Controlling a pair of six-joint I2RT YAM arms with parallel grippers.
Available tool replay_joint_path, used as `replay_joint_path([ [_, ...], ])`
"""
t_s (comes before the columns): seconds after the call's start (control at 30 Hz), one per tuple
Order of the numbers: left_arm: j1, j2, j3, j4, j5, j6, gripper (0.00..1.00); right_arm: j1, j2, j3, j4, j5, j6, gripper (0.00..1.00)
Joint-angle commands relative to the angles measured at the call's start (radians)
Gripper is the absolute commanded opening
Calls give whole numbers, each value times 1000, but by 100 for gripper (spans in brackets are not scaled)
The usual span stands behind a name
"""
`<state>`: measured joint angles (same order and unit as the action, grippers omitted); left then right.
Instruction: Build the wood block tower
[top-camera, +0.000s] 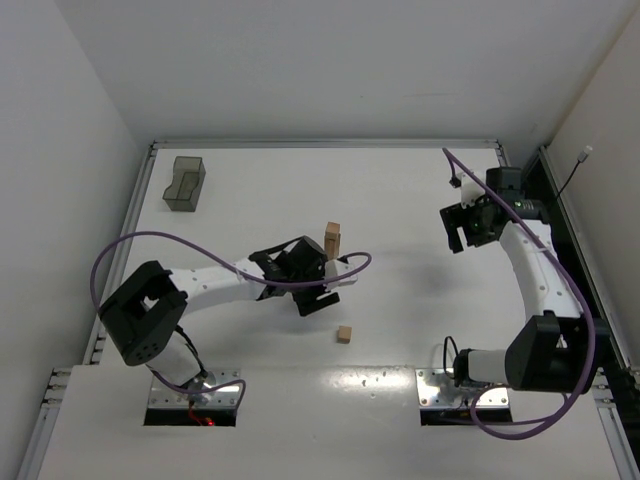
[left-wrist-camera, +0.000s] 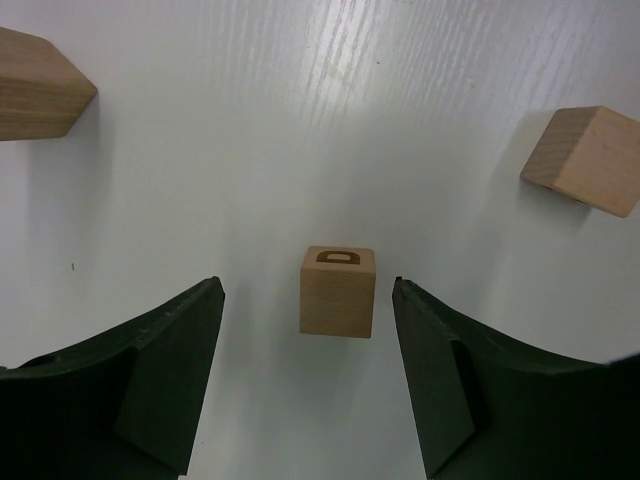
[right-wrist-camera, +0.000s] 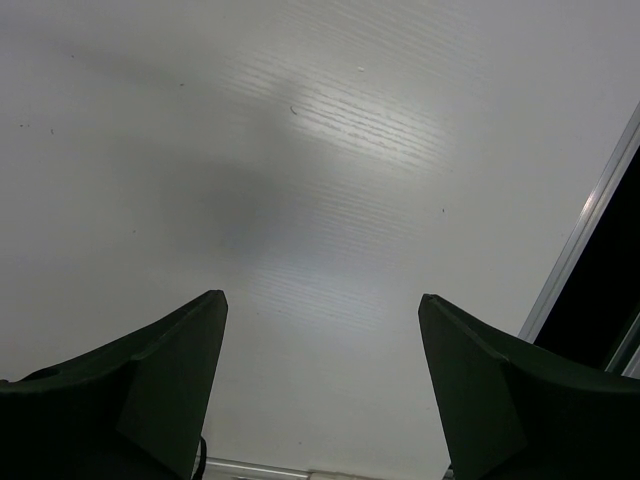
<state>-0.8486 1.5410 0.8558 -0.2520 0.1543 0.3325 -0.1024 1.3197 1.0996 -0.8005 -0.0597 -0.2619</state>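
Standing at the upper left of the top view, the bin is a dark grey translucent plastic container with an open top, well apart from every block. Its contents cannot be made out at this size.

The left arm reaches from its base at lower left across the counter to mid-frame, wrist pitched downward, just below and left of the tower. The left jaws are released and straddle the lettered block, with a clear gap on each side and no contact. The right arm rises along the right edge and bends inward at upper right. The right jaws are released, with only bare counter between them, well apart from the blocks.

The tower is a narrow upright column, one cube wide, near the centre of the top view. The number of cubes in it cannot be told. A loose block lies below it, apart.

In the left wrist view, the lettered block is a pale wood cube with fine grain and a dark "D" on its upper face. A second block sits at upper left and a third block at right, tilted. Whether either belongs to the tower cannot be told. The counter is white with fine parallel streaks. The jaws are dark, smooth and tapered.
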Motion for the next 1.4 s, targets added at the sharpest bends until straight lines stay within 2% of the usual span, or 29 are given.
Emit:
replay_joint_path([
  [0.0, 6, -28, -14, 3, 33, 16, 65, -5, 0, 46, 1, -19, 7, 75],
  [0.2, 6, -10, -14, -7, 33, 16, 61, -5, 0, 46, 1, -19, 7, 75],
  [0.37, 6, -1, -4, -7, 33, 25, 48, -5, 9, 46, 1, -19, 7, 75],
  [0.77, 6, 41, 14, -16, 42, 25, 47, -14, 18, 55, 1, -28, 7, 75],
  [0.87, 6, 41, 14, -16, 42, 25, 33, -14, 18, 55, 1, -28, 7, 75],
  [0.9, 6, 41, 14, -16, 42, 25, 17, -14, 18, 55, 1, -28, 7, 75],
  [1.0, -3, 31, 26, -7, 19, -7, 0, -14, 27, 55, 1, -28, 7, 75],
  [1.1, -14, -34, 35, -4, 19, -67, 0, -14, 27, 55, 1, -28, 7, 73],
  [1.27, -23, -222, 23, 91, -33, -210, 0, -14, 27, 55, 1, -55, 7, 72],
  [1.33, -35, -236, 162, -22, -59, -281, 0, -14, 27, 65, -8, -80, 7, 72],
  [1.37, -35, -236, 163, -23, -59, -282, 0, -14, 27, 65, -8, -80, 7, 72],
])
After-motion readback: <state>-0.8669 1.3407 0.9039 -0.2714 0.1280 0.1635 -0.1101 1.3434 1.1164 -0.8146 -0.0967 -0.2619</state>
